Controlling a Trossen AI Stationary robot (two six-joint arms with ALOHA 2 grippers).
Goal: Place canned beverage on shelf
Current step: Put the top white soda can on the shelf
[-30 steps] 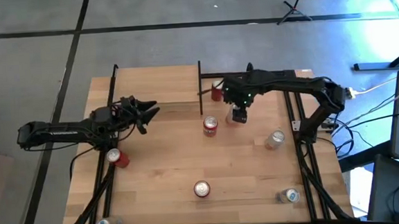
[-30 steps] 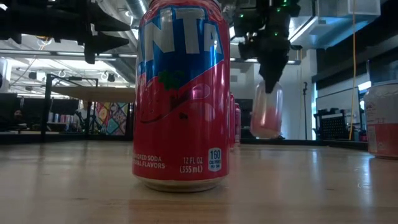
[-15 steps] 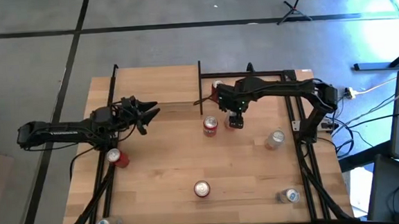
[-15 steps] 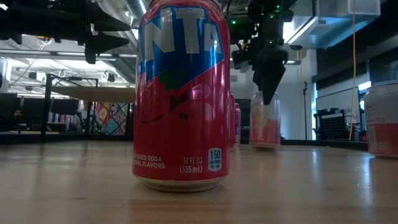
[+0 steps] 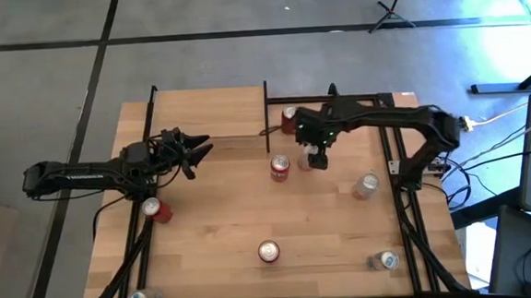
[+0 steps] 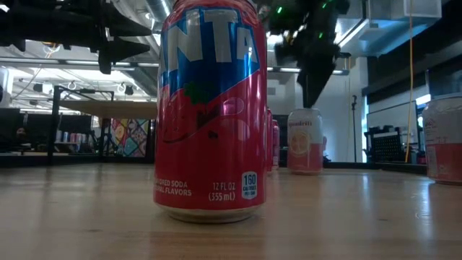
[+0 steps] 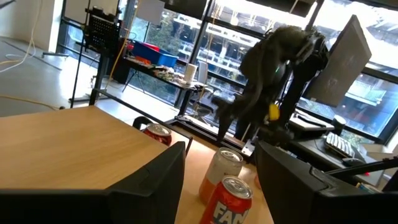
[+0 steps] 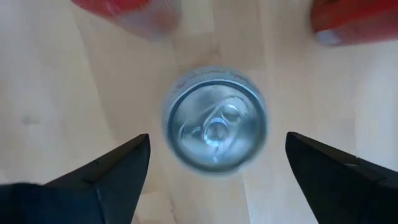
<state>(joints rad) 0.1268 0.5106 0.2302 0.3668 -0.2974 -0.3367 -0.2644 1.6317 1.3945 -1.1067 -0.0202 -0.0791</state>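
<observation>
Closest to us in the low view, a red Fanta can (image 6: 210, 108) fills the frame and hides most of the table behind it; we make out only slivers of other red cans past its right side. Beyond it a pale pink-and-white can (image 6: 305, 141) stands upright on the wooden tabletop (image 6: 346, 217), with the right gripper (image 6: 315, 87) hanging just above it, clear of its top. From that arm's own wrist camera we look straight down on the silver lid (image 8: 216, 127), the two dark fingers (image 8: 112, 177) spread wide on either side and gripping nothing. In the high view the can is largely covered by this gripper (image 5: 316, 152), so its exact spot is hard to read; it seems to sit just beside the shelf (image 5: 210, 115), not on it. The left gripper (image 5: 195, 151) waits over the shelf's near edge, its jaws parted and empty. At the table's far right a can (image 6: 443, 137) is cut off by the frame.
</observation>
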